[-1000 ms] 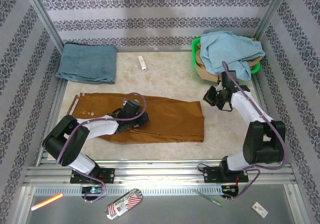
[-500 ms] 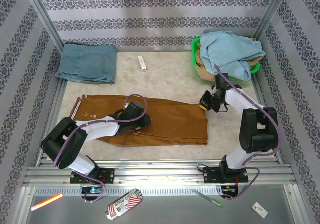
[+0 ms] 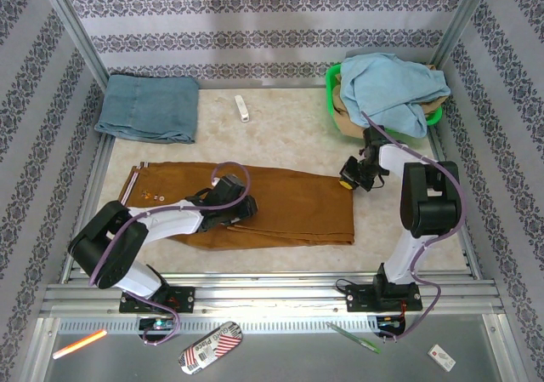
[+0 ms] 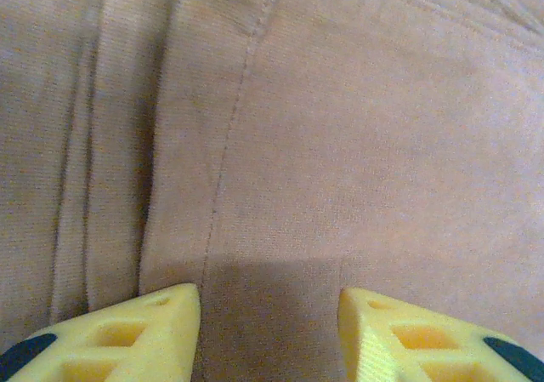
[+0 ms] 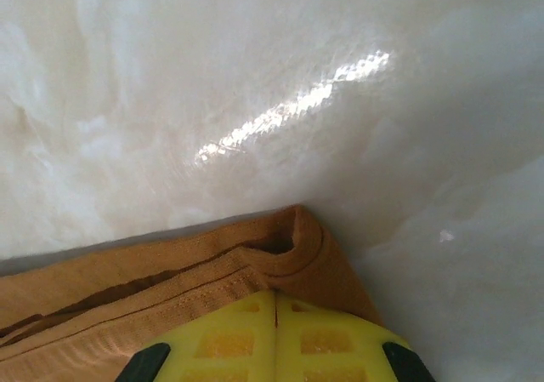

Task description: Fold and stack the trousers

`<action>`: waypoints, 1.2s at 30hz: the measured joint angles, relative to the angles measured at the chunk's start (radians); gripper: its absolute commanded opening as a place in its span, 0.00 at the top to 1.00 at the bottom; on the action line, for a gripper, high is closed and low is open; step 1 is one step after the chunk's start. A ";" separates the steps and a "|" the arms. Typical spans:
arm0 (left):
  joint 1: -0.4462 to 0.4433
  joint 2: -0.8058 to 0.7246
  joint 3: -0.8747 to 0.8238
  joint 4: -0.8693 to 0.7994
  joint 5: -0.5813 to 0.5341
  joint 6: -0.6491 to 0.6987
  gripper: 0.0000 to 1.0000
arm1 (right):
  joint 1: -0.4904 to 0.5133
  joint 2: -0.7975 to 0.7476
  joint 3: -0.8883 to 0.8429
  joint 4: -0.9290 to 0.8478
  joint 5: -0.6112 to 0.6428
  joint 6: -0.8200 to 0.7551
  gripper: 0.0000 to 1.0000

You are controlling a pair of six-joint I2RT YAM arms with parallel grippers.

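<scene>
**Trousers (image 3: 280, 208) lie flat, a claw at the middle and one at the right end**

The rust-brown trousers stretch lengthwise across the near half of the pale table (image 3: 289, 131), with the waistband toward the left and the leg hems toward the right. The left gripper (image 3: 242, 214) sits low over the middle of the cloth. Its 2 yellow fingers (image 4: 127, 331) are spread about half wide, with flat fabric and a seam between them, and they grip nothing. The right gripper (image 3: 347, 178) is at the far right corner of the hems. Its fingers (image 5: 255, 339) are pressed together tip to tip above a curled-up hem corner; I cannot tell whether any cloth is nipped beneath them. A folded denim-blue cloth (image 3: 146, 108) lies at the far left corner, well apart from the trousers. A green basket (image 3: 331, 88) at the far right holds a light blue cloth (image 3: 391, 84). A small white object (image 3: 243, 108) lies between them.
</scene>
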 measured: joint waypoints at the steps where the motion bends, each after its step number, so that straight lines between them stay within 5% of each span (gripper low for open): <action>1: -0.010 0.001 -0.004 0.014 -0.002 -0.004 0.50 | -0.006 -0.012 0.000 -0.007 0.003 0.001 0.74; 3: -0.023 0.000 -0.007 0.032 -0.002 -0.011 0.45 | -0.018 -0.069 -0.012 -0.019 0.013 -0.012 0.54; 5: -0.024 -0.004 -0.005 0.033 -0.001 -0.007 0.40 | -0.023 -0.164 -0.043 -0.031 0.024 -0.021 0.45; 10: -0.014 -0.035 0.035 -0.034 0.011 0.040 0.33 | -0.025 -0.412 -0.174 -0.056 0.038 -0.031 0.28; 15: 0.092 -0.124 0.077 -0.102 0.063 0.102 0.33 | -0.032 -0.450 -0.321 -0.083 0.042 -0.050 0.21; 20: 0.305 -0.229 0.080 -0.196 0.093 0.161 0.29 | -0.037 -0.356 -0.354 -0.082 -0.017 -0.077 0.39; 26: 0.536 -0.354 0.079 -0.342 0.093 0.214 0.25 | -0.037 -0.307 -0.360 -0.045 -0.096 -0.090 1.00; 32: 0.725 -0.379 0.053 -0.440 0.061 0.231 0.23 | -0.042 -0.384 -0.357 -0.056 -0.109 -0.077 1.00; 36: 0.745 -0.391 0.022 -0.465 0.048 0.225 0.22 | -0.079 -0.485 -0.308 -0.124 -0.092 -0.074 1.00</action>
